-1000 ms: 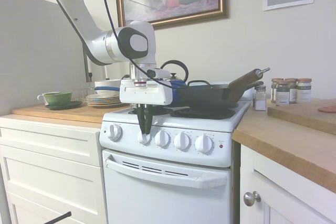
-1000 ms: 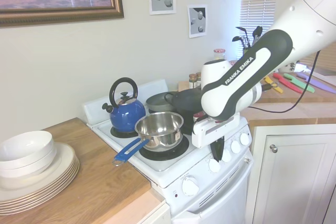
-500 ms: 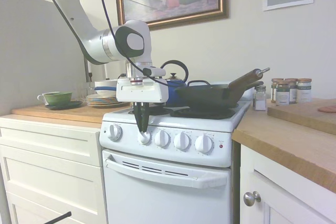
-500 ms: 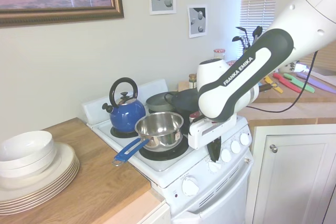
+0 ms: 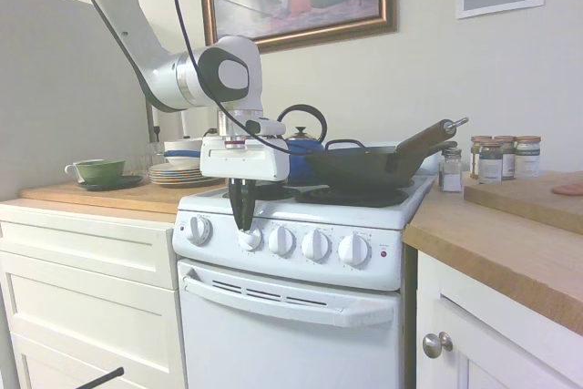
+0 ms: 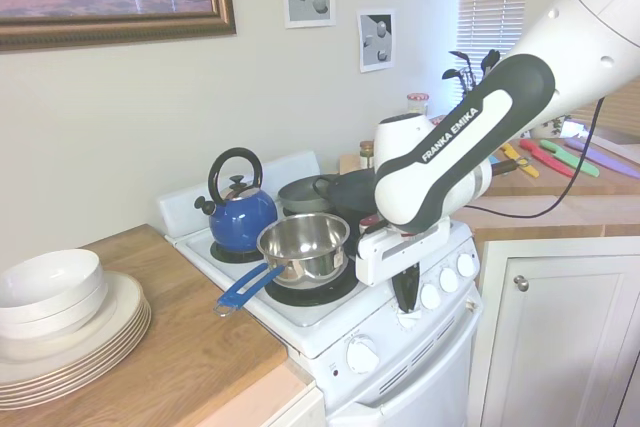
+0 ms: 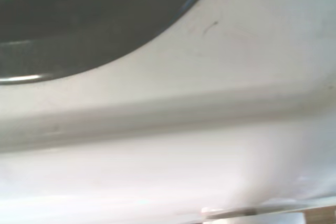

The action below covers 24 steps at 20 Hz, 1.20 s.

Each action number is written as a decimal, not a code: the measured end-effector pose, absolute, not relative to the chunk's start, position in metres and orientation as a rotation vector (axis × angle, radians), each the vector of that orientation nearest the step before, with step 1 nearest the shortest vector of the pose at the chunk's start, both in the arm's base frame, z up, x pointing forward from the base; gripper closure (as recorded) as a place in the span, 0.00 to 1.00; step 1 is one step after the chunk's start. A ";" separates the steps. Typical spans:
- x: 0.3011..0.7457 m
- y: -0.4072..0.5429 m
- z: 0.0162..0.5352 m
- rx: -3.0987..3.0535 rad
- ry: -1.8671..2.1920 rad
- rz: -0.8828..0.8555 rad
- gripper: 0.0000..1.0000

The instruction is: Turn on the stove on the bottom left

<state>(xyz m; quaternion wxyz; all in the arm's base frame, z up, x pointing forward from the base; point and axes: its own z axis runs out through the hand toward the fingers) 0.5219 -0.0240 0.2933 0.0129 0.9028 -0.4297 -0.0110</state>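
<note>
Stove (image 5: 301,316): white range between two wooden worktops.
Target knob (image 5: 249,240): second from the stove's left; rigid, smooth, round, likely slippery; take it across its rim.
Pincer (image 5: 244,223): pointing down, fingers close together, holding nothing, tips at that knob.

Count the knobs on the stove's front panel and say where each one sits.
5, in one row on the stove panel: far-left knob, second knob partly hidden under the gripper, third knob, fourth knob, and fifth knob beside the red light.
</note>
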 end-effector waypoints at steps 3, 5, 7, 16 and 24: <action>0.522 -0.024 0.292 2.819 -1.349 -0.047 1.00; 0.522 -0.025 0.291 2.822 -1.359 -0.054 1.00; 0.523 -0.026 0.291 2.825 -1.365 -0.064 1.00; 0.523 -0.027 0.286 2.828 -1.371 -0.100 1.00; 0.523 -0.025 0.274 2.815 -1.353 -0.127 1.00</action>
